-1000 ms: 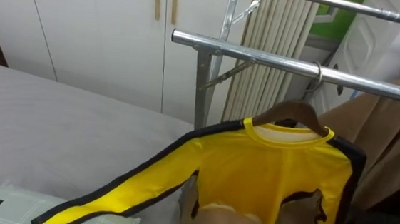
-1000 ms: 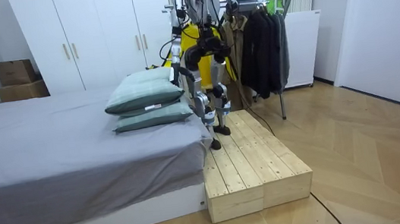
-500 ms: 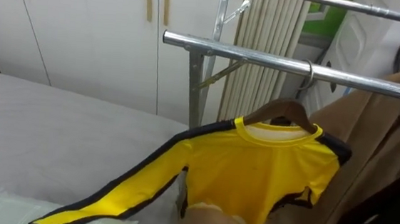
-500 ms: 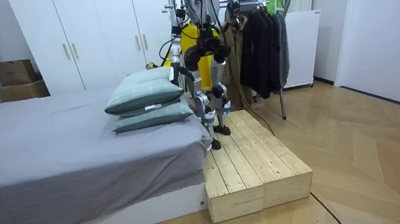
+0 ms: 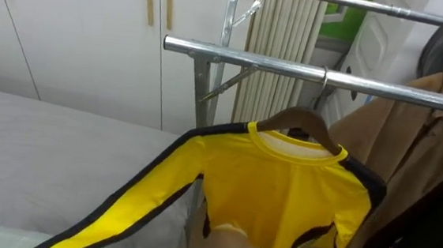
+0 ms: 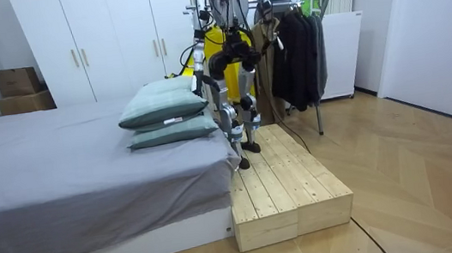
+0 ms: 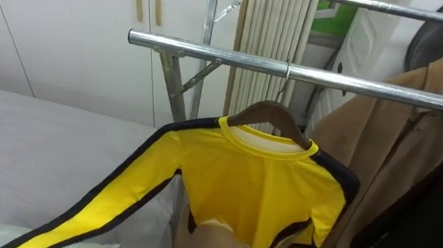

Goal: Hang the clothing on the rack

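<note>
A yellow long-sleeved shirt (image 5: 287, 192) with black trim hangs on a brown wooden hanger (image 5: 299, 118). The hanger's hook sits over the front metal rail (image 5: 242, 58) of the clothes rack. The shirt's left sleeve (image 5: 119, 211) trails down and left onto the grey bed. In the room view I stand on a wooden platform (image 6: 286, 192) between bed and rack, facing the rail. My left hand (image 6: 202, 75) and right hand (image 6: 245, 55) are close to my body there, too small to read.
Brown and dark coats (image 5: 425, 148) hang at the right on the same rack, with a second rail (image 5: 358, 4) behind. A grey bed (image 5: 53, 150) with pillows (image 6: 163, 108) lies at my left. White wardrobes (image 5: 78, 33) stand behind. Something tan (image 5: 228, 247) sits below the shirt.
The whole picture has slid left, which is the camera's own turn. The shirt and hanger stay on the rail as before.
</note>
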Available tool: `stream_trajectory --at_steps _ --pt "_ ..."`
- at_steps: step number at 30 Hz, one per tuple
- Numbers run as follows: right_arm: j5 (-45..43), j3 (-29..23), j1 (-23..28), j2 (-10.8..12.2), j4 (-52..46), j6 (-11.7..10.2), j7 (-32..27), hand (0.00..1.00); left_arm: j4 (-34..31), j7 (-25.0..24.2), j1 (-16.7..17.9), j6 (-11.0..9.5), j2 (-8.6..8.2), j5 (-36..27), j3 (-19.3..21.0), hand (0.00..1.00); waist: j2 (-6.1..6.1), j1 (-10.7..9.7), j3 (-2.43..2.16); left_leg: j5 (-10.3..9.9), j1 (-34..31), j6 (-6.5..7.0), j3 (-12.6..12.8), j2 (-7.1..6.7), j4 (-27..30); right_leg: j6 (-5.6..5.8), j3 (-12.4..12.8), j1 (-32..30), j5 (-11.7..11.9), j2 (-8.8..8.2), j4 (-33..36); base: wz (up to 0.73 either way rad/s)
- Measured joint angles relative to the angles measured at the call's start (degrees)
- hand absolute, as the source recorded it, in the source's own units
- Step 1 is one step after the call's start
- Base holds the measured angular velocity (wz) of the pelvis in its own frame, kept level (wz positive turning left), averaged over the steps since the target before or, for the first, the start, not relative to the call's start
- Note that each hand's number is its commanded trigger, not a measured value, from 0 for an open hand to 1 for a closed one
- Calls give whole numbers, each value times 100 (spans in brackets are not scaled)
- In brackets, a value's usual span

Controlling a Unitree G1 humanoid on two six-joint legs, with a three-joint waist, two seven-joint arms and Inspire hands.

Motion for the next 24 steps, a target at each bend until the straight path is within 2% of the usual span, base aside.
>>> stream_trajectory --at_steps 5,9,14,16,24 --pt "-43 56 69 14 159 -11 53 0 28 0 -1 0 -8 1 24 0 22 -7 10 -13 -13 -21 48 23 -13 -23 -23 -37 -2 24 9 -5" --pt "-275 68 82 15 247 -20 236 0 29 2 -6 -39 -7 18 28 0 37 -25 10 -12 -50 -29 -90 22 -8 -50 -146 -45 -23 -15 29 15" --pt "-733 478 60 8 95 -45 526 0 11 2 -41 -59 0 15 17 0 54 37 -1 -4 -92 -40 -143 20 36 -55 -172 -74 -27 -22 16 3" --pt "-847 716 62 4 89 -75 728 0 9 5 -50 -80 0 16 -114 0 96 119 5 -5 -62 -40 -167 22 42 -54 -179 -23 -28 -28 -8 7" --pt "-1297 1248 -101 17 296 -196 1195 0 29 5 -128 -84 9 23 -424 0 175 157 13 -12 -85 -24 -300 0 92 -42 -301 4 -48 -87 3 6"
